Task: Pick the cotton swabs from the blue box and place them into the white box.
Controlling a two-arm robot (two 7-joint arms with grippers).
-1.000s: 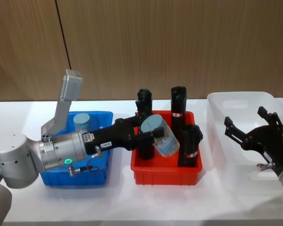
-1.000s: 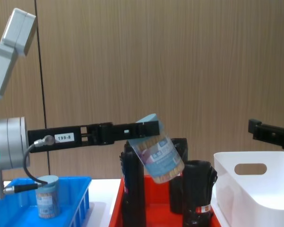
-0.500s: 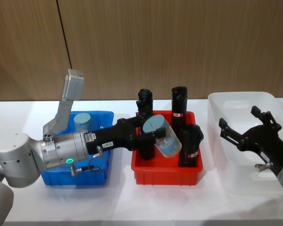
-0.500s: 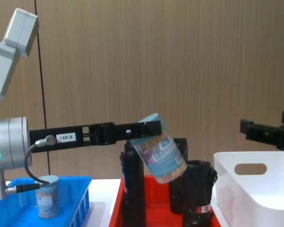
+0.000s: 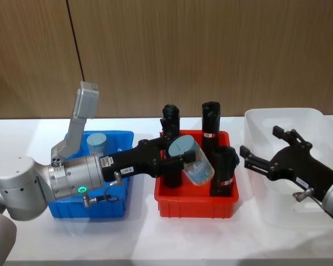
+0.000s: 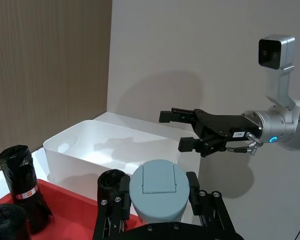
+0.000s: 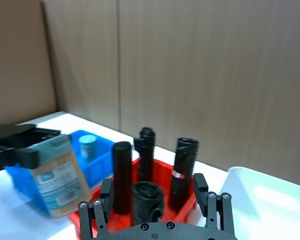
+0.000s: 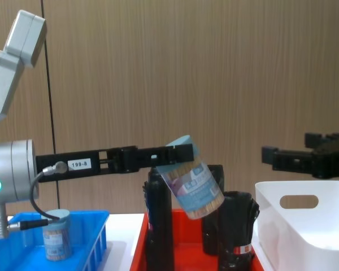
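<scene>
Held jar: a cotton swab jar [image 5: 195,166], tilted, in the air above the red tray [image 5: 194,209] at mid-desk.
Left gripper [image 5: 180,157]: clamped across the jar's upper body, just under the lid.
Right gripper [image 5: 261,142]: spread wide, empty, above the white box [image 5: 283,112] rim toward the desk's right edge.
Blue box [image 5: 119,206]: near the left edge, a second jar [image 5: 96,143] upright inside.
Handling: probably light, stiff and slick plastic; grip the wall squarely, not the flip lid.

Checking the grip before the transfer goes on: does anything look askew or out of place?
The jar in the left gripper hangs tilted, not upright, above the red tray beside the black rolls. The other jar stands upright in the blue box. The right gripper is open near the white box.
</scene>
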